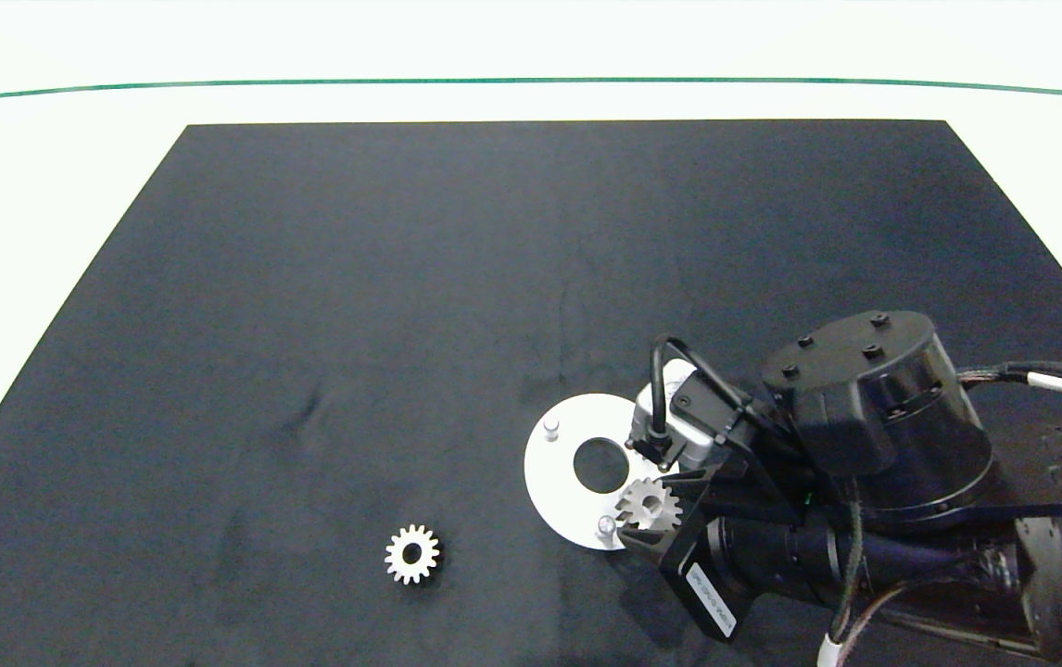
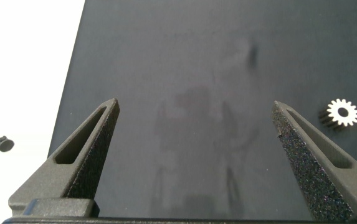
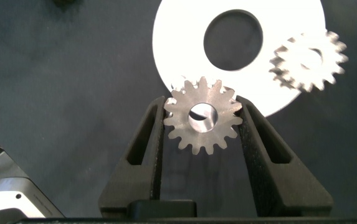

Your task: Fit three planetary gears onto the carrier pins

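Note:
The white carrier disc (image 1: 557, 472) lies on the black mat with two bare carrier pins showing, one at its far left (image 1: 550, 428) and one at its near edge (image 1: 605, 526). My right gripper (image 1: 649, 508) is shut on a planetary gear (image 3: 203, 118), held flat just above the disc's near edge (image 3: 184, 37), close beside the near pin. A second gear (image 3: 309, 60) rests on the disc; the right wrist hides it from above. A third gear (image 1: 412, 554) lies loose on the mat to the disc's left. My left gripper (image 2: 195, 106) hangs open over bare mat, with that loose gear (image 2: 343, 112) off to one side.
The black mat (image 1: 401, 278) covers most of the white table. The right arm's body (image 1: 874, 445) covers the disc's right side and the mat behind it. The left arm is outside the head view.

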You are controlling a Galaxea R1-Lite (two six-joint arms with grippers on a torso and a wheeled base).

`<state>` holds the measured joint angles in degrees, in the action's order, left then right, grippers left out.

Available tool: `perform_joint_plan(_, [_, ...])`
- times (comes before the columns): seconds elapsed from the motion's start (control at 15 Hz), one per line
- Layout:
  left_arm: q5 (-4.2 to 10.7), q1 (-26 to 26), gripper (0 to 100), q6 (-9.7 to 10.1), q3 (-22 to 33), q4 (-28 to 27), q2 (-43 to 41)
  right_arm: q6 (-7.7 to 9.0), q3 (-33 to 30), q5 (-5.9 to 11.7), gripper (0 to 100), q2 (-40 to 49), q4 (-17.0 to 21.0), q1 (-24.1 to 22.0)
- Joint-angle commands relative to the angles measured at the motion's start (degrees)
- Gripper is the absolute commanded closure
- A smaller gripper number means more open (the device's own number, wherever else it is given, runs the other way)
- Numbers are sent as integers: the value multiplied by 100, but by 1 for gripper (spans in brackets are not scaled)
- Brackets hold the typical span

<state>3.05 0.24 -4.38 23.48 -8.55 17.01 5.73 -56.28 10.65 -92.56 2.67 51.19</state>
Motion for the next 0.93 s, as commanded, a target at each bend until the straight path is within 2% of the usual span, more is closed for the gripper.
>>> perform_joint_plan(0.07, [3, -7, 0, -2, -28, -7, -13, 7, -49, 51, 75, -280, -12, 119])
perform_joint_plan(0.13, [3, -7, 0, -2, -28, -7, -13, 7, -58, 156, 75, -341, -21, 146])
perform_joint_plan(0.4, [3, -7, 0, -2, -54, -7, -31, 16, -93, 262, 75, -438, -38, 172])
perform_joint_plan(0.93, [3, -7, 0, -2, -89, -7, -92, 16, -339, 350, 75, -640, -100, 225])
